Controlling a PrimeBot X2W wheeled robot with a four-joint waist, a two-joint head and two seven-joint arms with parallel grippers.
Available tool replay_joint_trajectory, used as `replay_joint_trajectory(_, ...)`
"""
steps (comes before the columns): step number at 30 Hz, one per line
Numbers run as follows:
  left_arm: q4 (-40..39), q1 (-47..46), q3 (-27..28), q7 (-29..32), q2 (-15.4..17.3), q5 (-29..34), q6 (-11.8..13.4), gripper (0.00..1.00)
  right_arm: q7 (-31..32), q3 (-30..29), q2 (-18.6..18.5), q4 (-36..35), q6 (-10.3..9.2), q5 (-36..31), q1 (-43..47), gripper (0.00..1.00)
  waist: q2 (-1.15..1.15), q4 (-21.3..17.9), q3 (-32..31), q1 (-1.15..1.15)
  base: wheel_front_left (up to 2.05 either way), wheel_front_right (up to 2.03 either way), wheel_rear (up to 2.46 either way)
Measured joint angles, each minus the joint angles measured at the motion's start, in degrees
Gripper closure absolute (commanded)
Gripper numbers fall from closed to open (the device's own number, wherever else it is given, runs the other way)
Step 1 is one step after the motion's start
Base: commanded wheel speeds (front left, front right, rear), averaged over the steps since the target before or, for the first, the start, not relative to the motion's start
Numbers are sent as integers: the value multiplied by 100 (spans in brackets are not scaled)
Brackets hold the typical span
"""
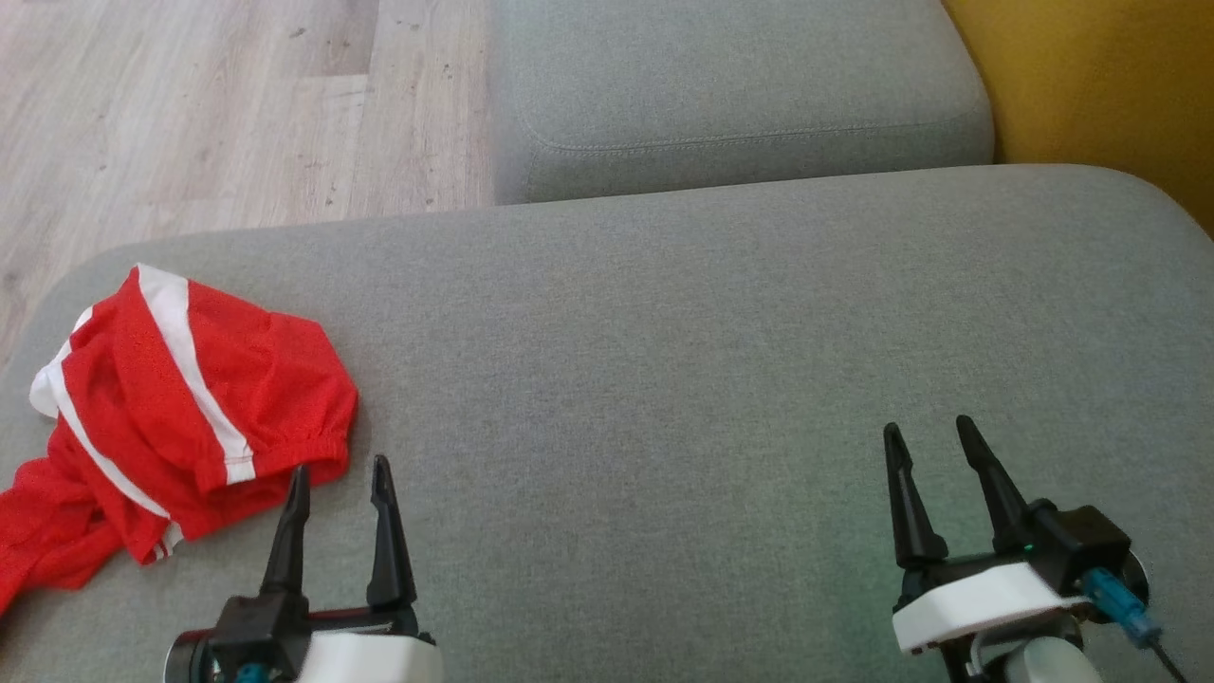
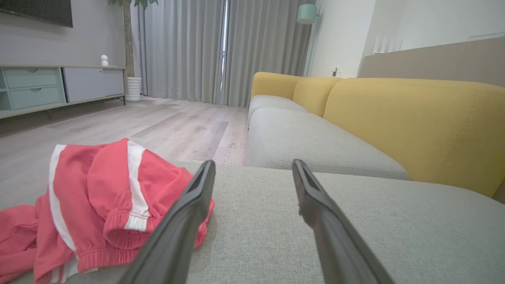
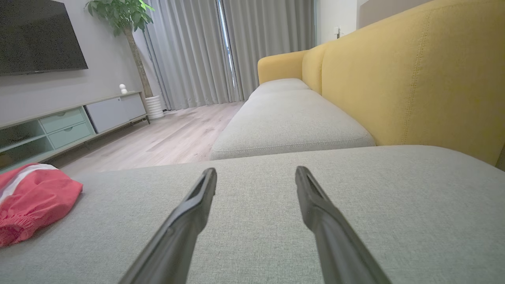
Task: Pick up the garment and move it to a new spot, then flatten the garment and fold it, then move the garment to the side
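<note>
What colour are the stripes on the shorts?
White, on the red garment; the head view shows them best.

Soft even daylight thru curtains (image 2: pixel 185 51), faint shadows, no glare, wrist views wide-angle, slight edge warp

Red garment (image 1: pixel 180 398) runs off the left edge in the head view, and bunched like this I can't tell what kind of clothing it is. From my left wrist, one finger (image 2: pixel 185 221) of my left gripper (image 2: pixel 254 163) covers its near hem. Small white thing (image 2: pixel 104 60) on the cabinet (image 2: pixel 59 85) — too small to name. TV (image 3: pixel 35 35) cut off at the corner.
</note>
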Motion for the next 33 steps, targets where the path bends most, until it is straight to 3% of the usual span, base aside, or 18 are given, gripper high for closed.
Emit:
replay_joint_trajectory(8,1,1,-100,-112,5,423,113,0,-113,53,-1,-40,0,-466,1,0,0,-3,-15,0,0,0,0)
replay_joint_trajectory(33,323,15,45,-115,9,71,183,0,-118,46,-2,36,0,-486,63,0,0,68,-106,1,0,0,0)
